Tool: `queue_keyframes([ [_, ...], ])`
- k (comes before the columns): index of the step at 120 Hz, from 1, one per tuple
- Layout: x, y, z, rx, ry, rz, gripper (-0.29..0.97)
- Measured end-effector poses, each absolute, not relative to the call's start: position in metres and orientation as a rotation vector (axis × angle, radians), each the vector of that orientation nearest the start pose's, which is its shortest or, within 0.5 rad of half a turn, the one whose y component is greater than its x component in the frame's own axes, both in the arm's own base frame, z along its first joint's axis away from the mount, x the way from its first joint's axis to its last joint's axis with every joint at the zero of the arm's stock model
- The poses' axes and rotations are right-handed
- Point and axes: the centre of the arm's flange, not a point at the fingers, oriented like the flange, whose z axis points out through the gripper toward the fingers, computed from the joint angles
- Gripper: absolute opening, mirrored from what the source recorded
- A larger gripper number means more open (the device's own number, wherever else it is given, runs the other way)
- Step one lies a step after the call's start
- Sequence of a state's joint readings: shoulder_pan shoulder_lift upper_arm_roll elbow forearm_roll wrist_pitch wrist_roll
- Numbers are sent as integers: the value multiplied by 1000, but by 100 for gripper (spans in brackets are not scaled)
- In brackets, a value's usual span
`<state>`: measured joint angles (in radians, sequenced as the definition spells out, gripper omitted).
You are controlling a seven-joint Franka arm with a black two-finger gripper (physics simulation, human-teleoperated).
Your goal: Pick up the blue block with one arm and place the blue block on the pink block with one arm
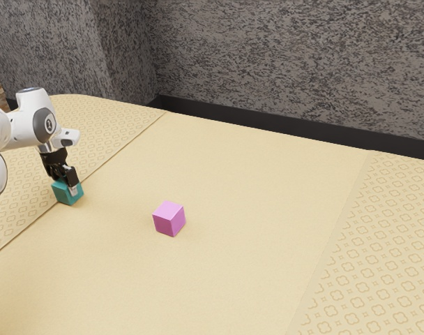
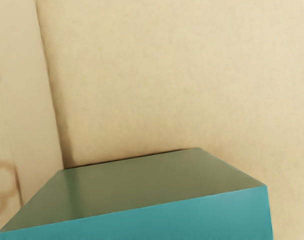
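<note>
Rough grey speckled stone walls (image 1: 303, 56) with a black skirting strip (image 1: 303, 129) close off the scene behind a broad desk (image 1: 254, 209). The desk has a matte, sand-coloured top, plain through the middle, with bands of pale ornamental pattern (image 1: 379, 251) along both sides.

The white, rounded Franka arm (image 1: 31, 125) enters at the exterior view's left, and its black two-finger gripper (image 1: 65, 183) points straight down at the small teal-blue cube-shaped block (image 1: 67, 195). The gripper reaches the top of this block, which stands close to the seam between the patterned band and the plain middle. In the wrist view the blue block (image 2: 142, 200) lies directly beneath the hand, with its flat top and one smooth side face showing. How wide the gripper stands, and whether it has closed on the block, I cannot tell. Nor can I tell whether the block rests on the desk or hangs just above it.

The matte pink cube-shaped block (image 1: 169, 218) lies well apart from the gripper, toward the exterior view's right and a little nearer the camera. It stands alone on the plain part of the desk with one corner turned forward.

Both blocks are sharp-edged cubes with no long axis, so neither dictates a grasp direction. Judging from this, the carry must run rightward in the exterior view, with the faces squared up to the pink block's turned top.
</note>
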<state>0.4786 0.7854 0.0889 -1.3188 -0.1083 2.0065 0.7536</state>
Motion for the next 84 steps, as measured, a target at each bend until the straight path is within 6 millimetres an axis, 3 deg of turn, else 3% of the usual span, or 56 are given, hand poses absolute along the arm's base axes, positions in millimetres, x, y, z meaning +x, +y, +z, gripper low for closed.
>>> queue_keyframes([
  [54,629,375,265,-3208,249,85,38],
  [70,629,374,284,-3200,250,64,37],
  [84,627,365,316,-3192,252,35,37],
])
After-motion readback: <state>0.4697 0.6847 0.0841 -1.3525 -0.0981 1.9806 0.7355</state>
